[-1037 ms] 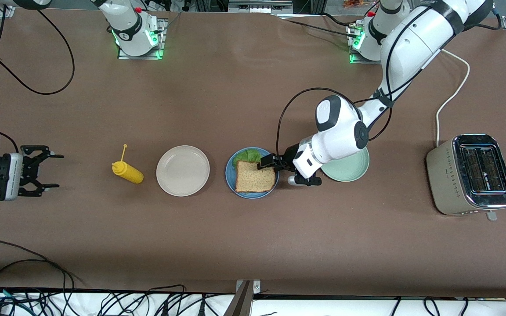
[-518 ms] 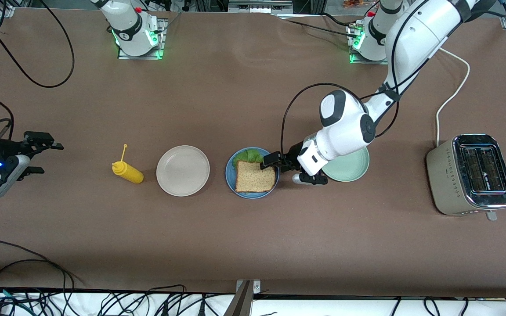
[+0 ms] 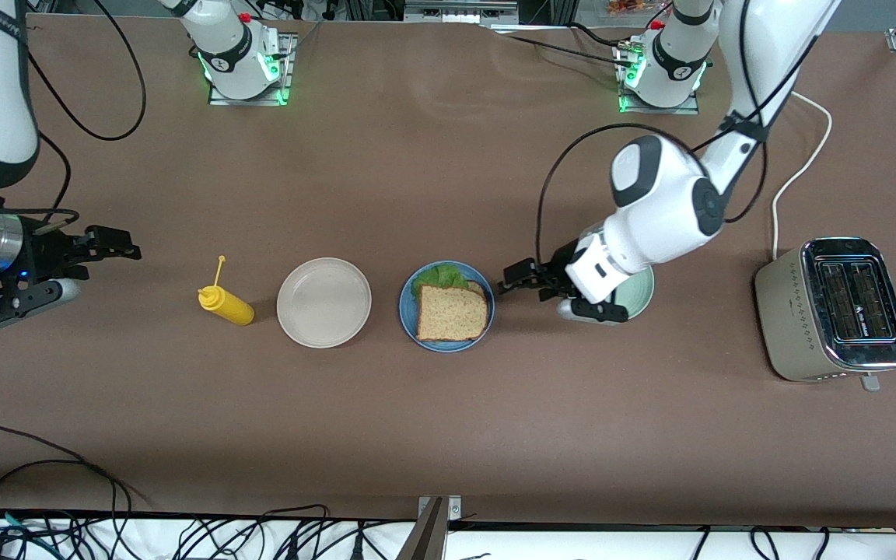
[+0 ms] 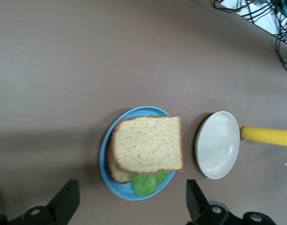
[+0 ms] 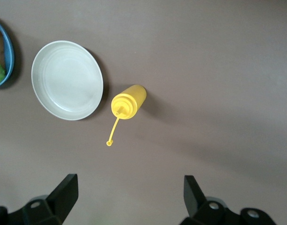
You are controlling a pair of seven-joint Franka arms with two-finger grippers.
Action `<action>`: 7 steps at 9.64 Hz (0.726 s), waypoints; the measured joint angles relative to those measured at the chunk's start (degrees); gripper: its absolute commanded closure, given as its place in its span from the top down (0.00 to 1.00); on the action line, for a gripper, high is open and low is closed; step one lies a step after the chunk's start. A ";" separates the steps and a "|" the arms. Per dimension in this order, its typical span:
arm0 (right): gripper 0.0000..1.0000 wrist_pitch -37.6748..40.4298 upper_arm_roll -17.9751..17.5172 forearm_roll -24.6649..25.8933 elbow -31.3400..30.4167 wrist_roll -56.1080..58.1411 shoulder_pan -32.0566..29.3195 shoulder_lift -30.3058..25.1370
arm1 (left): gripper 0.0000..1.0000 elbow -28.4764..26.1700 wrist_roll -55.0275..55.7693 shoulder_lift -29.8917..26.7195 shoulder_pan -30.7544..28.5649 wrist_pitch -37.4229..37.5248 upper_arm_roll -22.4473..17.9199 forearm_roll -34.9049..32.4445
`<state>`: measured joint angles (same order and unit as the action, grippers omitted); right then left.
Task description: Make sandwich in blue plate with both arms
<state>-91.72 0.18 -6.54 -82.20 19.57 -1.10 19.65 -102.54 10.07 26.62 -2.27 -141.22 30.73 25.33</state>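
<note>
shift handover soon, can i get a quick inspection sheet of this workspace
surface: brown table, no spills seen
job's things: sandwich assembled on the blue plate, lettuce showing at one edge
clutter: beige plate, yellow squeeze bottle, pale green plate, toaster
grippers: left gripper open beside the blue plate; right gripper open at the right arm's end, waiting
cables: white toaster cord on the table, black cable loops along the near edge
surroundings: equipment behind the table's far edge

A wide brown cloth-covered table carries a row from nine to three o'clock: yellow plastic squeeze bottle, round beige plate, round sky-blue plate. Next come a pale green plate and a silver two-slot toaster.
</note>
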 measured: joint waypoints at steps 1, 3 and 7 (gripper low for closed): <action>1.00 -1.56 0.00 1.07 -1.83 -4.31 0.74 -1.43 | 1.00 -0.04 -0.10 -2.80 -0.03 4.85 -2.57 -1.33; 1.00 -3.15 0.01 3.55 -4.99 -10.38 1.33 -4.44 | 1.00 -0.09 -0.20 -8.13 -0.17 14.13 -6.77 -8.89; 1.00 -0.94 0.67 4.58 -6.93 -12.02 1.97 -10.80 | 1.00 -0.13 -1.40 -17.46 -0.20 26.82 -12.94 -25.50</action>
<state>-92.66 0.85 -1.96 -89.12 7.55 0.87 8.85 -102.66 8.67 9.16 -2.47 -114.40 17.80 -0.16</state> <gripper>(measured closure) 0.000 0.000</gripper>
